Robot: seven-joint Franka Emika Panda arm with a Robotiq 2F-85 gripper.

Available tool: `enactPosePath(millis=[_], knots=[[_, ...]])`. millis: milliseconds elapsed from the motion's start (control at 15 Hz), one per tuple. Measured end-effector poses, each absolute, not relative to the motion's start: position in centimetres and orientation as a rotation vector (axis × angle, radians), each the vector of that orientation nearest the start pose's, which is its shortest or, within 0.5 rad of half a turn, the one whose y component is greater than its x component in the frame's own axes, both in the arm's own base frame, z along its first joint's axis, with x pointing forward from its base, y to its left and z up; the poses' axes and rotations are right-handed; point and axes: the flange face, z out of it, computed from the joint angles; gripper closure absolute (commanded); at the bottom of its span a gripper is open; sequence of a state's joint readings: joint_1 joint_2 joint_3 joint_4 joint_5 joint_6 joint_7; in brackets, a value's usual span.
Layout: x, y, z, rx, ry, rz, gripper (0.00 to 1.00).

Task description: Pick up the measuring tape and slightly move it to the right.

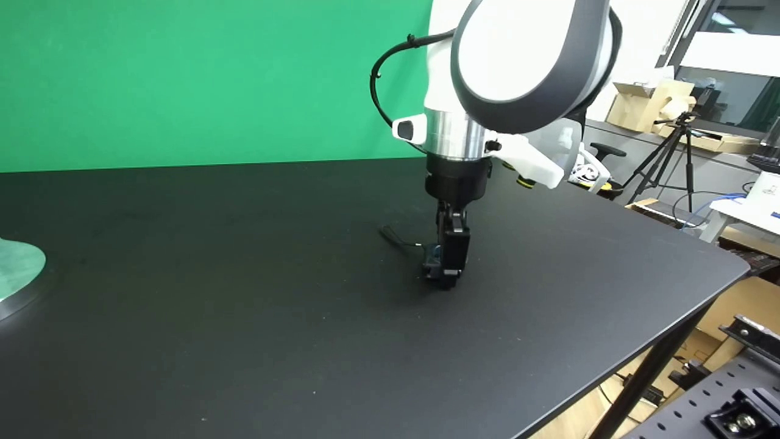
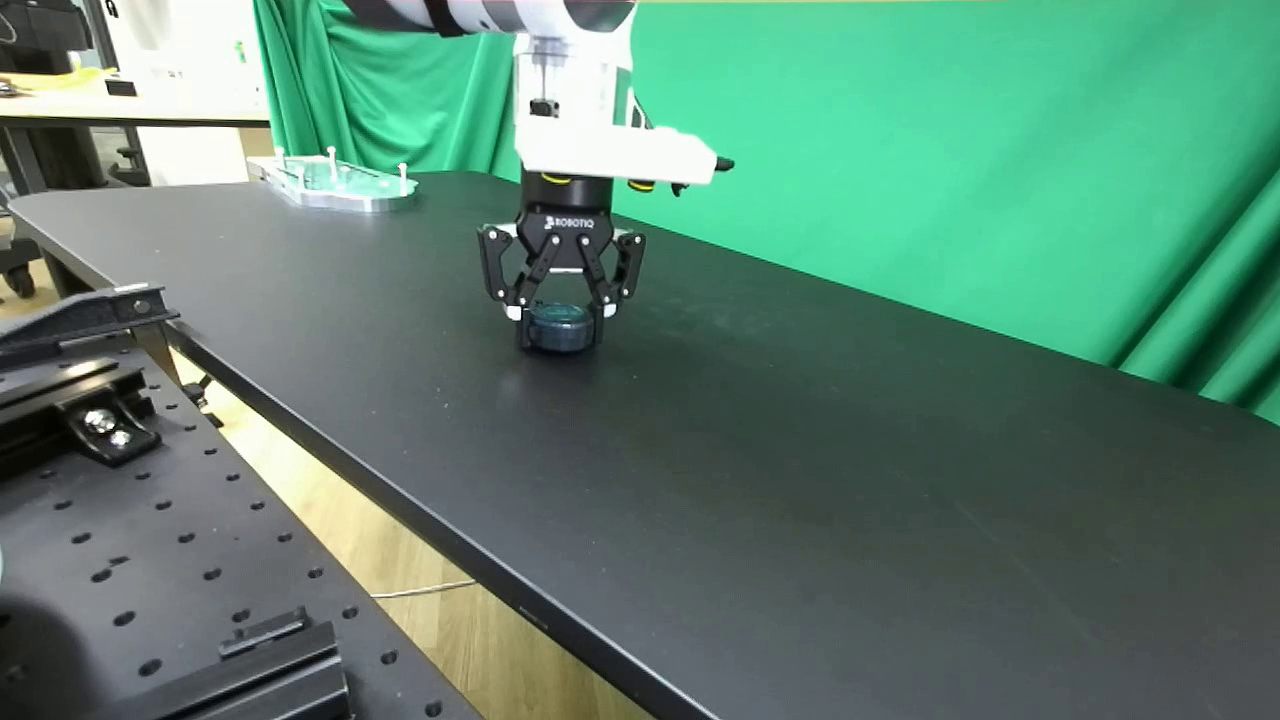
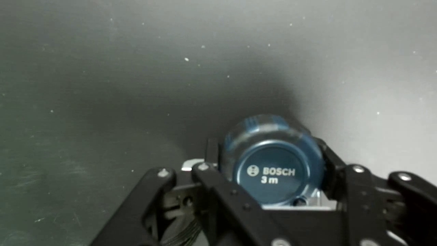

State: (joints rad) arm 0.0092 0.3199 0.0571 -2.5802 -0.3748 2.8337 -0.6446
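The measuring tape (image 2: 561, 328) is a small, round, dark blue-black case on or just above the black table (image 2: 800, 480). In the wrist view its blue face (image 3: 273, 174) reads "BOSCH 3 m". My gripper (image 2: 560, 338) points straight down with one finger on each side of the case, and both fingers touch it. In an exterior view the gripper (image 1: 450, 271) partly hides the case (image 1: 431, 259). A thin dark strap (image 1: 399, 238) trails from the case over the table. I cannot tell whether the case's underside touches the table.
A clear greenish plate with upright posts (image 2: 335, 188) lies at the table's far end; part of it shows in an exterior view (image 1: 18, 268). A perforated metal board (image 2: 200, 560) stands beside the table's edge. A green backdrop (image 1: 213, 79) runs behind the table.
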Motion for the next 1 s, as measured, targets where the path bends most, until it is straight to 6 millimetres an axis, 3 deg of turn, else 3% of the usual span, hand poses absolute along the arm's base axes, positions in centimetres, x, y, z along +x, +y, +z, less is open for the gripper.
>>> enactPosePath(millis=[400,667,1000], knots=[[45.3,3.6,16.2,-2.876,-1.279,0.147,0.58],[47.7,0.4,18.0,-3.005,-1.036,0.118,0.58],[49.1,-4.0,18.7,-3.132,-0.698,0.133,0.58]])
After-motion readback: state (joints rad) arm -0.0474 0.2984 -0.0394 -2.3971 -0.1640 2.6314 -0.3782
